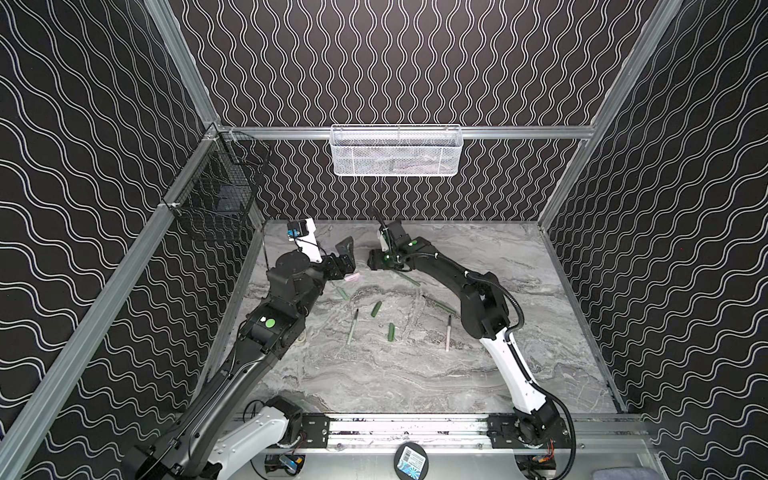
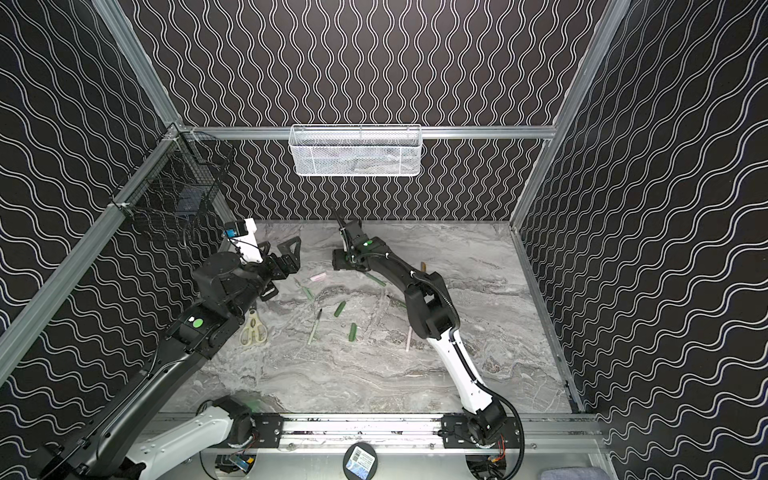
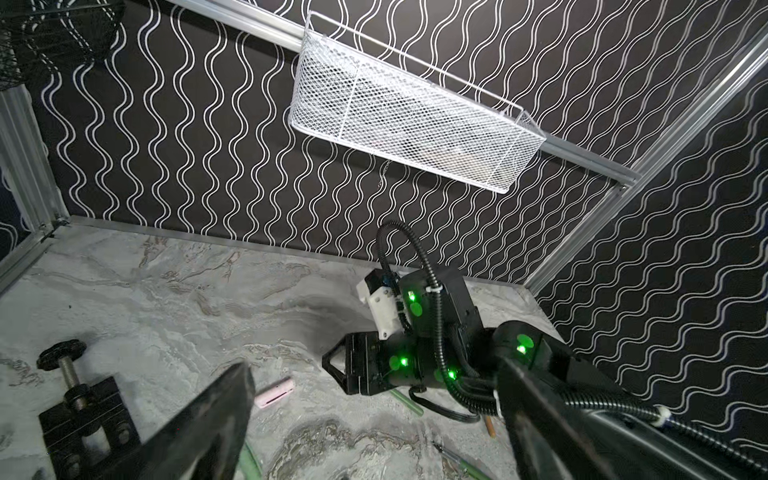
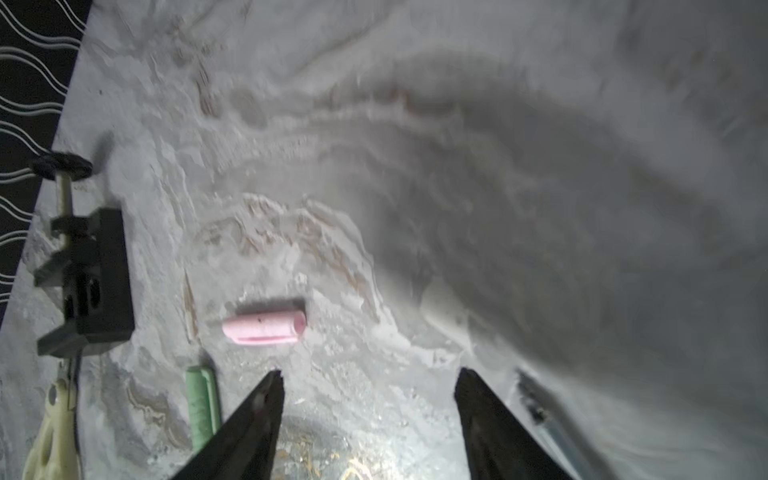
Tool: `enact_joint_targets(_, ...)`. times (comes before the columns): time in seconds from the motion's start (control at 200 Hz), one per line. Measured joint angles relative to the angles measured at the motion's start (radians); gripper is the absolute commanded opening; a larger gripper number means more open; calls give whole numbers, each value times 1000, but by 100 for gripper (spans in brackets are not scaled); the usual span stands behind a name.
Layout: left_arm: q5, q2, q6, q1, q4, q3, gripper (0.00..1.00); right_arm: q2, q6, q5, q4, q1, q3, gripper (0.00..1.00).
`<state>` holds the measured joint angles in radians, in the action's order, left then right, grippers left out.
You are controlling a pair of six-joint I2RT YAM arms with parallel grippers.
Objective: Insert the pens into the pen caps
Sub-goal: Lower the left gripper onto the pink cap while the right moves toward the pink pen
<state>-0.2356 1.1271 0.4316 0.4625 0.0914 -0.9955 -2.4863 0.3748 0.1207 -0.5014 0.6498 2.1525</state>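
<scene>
Over the marbled table (image 1: 415, 374), between wavy-lined walls (image 1: 415, 62), left claw (image 1: 347, 257) and right claw (image 4: 370, 374) gape empty.

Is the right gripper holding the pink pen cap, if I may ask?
No, the pink pen cap lies on the table beyond the right gripper, whose jaws stand apart.

The grey marbled surface (image 1: 415, 374) carries a pink pen cap (image 4: 264, 328), with a pale green pen cap (image 4: 202, 405) near it but not touching. Toward the middle lie a dark green pen cap (image 1: 376, 309), a second dark green cap (image 1: 391, 332), a green pen (image 1: 352, 327) and a pale pink pen (image 1: 448, 334). Cream-handled scissors (image 2: 254, 330) and a black clamp (image 4: 87, 282) sit at the left.
</scene>
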Motion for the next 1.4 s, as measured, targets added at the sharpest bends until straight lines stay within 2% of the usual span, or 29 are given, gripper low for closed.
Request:
enact_joint_targets(0.175, -6, 132, -19, -72, 8, -30, 78, 148, 3, 6, 79, -6, -262, 63)
enact_joint_targets(0.26, 19, 252, -26, -135, 39, -80, 74, 256, 3, 13, 111, -3, -358, 61)
enact_joint_targets(0.35, 73, 413, -67, -167, 101, -166, 70, 438, 2, 16, 137, -3, -501, 60)
enact_joint_targets(0.45, 163, 582, -128, -175, 187, -265, 67, 716, -2, 4, 150, -4, -650, 60)
enact_joint_targets(0.546, 198, 735, -186, -183, 264, -368, 70, 930, -12, -6, 233, -5, -772, 61)
enact_joint_targets(0.751, 239, 998, -299, -200, 407, -569, 70, 1176, -3, -30, 240, -4, -1047, 64)
enact_joint_targets(0.876, 255, 1083, -337, -200, 471, -596, 70, 1264, -1, -38, 232, -6, -1119, 64)
enact_joint_targets(1.111, 264, 1154, -360, -199, 505, -625, 70, 1360, -1, -58, 217, -6, -1216, 65)
enact_joint_targets(1.396, 245, 1183, -380, -185, 529, -635, 64, 1392, 0, -59, 220, -6, -1245, 64)
